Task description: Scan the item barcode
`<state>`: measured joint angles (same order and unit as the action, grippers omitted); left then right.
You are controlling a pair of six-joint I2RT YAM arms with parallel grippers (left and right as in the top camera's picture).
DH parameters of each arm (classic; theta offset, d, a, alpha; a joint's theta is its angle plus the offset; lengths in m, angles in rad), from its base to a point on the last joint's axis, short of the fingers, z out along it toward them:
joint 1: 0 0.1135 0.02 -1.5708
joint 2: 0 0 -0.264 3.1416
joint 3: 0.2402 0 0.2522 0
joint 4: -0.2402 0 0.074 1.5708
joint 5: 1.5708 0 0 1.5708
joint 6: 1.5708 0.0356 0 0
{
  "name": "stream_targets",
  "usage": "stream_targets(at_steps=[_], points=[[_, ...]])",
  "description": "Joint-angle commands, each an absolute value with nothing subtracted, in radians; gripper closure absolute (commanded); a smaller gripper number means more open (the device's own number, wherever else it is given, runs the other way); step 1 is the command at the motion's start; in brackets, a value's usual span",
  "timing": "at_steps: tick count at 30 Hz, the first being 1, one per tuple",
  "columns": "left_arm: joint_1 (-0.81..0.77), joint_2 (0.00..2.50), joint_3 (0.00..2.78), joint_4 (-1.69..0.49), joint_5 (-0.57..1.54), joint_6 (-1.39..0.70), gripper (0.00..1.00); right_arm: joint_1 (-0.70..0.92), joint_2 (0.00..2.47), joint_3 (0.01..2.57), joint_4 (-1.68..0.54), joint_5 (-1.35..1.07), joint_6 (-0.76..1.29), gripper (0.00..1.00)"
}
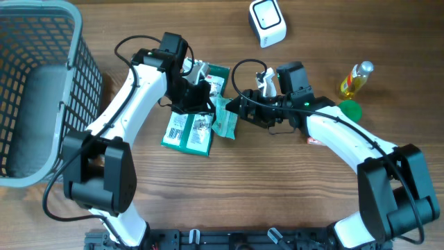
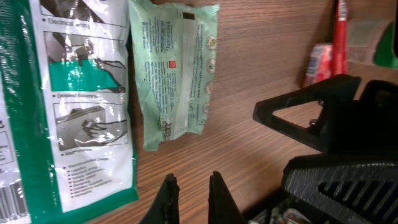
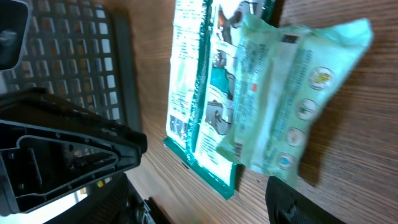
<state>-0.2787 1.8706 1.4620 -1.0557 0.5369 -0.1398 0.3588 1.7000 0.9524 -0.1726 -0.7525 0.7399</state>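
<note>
Grey basket, green packets outside

Surface: brown wood-grain table filled the whole view.
Bin: grey plastic lattice basket sat at that table's left edge.
Light: even.

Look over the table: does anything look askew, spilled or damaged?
The pale green packet lies crumpled and tilted against the flat green pack, not square with it. Nothing looks spilled or damaged.
</note>
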Motion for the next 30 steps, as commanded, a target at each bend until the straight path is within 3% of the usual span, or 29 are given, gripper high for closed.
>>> stream_targets(at_steps=[1,3,7,8,10,11,21,30], points=[[-0.3,1.855,1.444,-1.039,0.388,-0.225,0.93,0.354,1.696,0.947,-0.2,-0.649,0.699,0.3],[-0.313,1.856,1.417,-1.012,0.431,-0.224,0.94,0.354,1.696,0.947,-0.194,-0.616,0.695,0.39],[-0.331,1.869,1.39,-0.954,0.445,-0.226,0.92,0.353,1.696,0.947,-0.111,-0.597,0.696,0.71],[-0.332,1.879,1.387,-0.944,0.444,-0.242,0.91,0.353,1.696,0.947,-0.117,-0.577,0.701,0.73],[-0.332,1.903,1.386,-0.941,0.444,-0.255,0.83,0.353,1.696,0.947,-0.156,-0.508,0.711,0.56],[-0.332,1.918,1.385,-0.932,0.444,-0.255,0.8,0.353,1.696,0.947,-0.173,-0.476,0.71,0.53],[-0.344,2.017,1.384,-0.825,0.368,-0.3,0.82,0.357,1.761,0.947,-0.168,-0.419,0.717,0.51],[-0.454,2.044,1.384,-0.801,0.368,-0.3,0.82,0.357,1.779,0.947,-0.21,-0.427,0.712,0.54]])
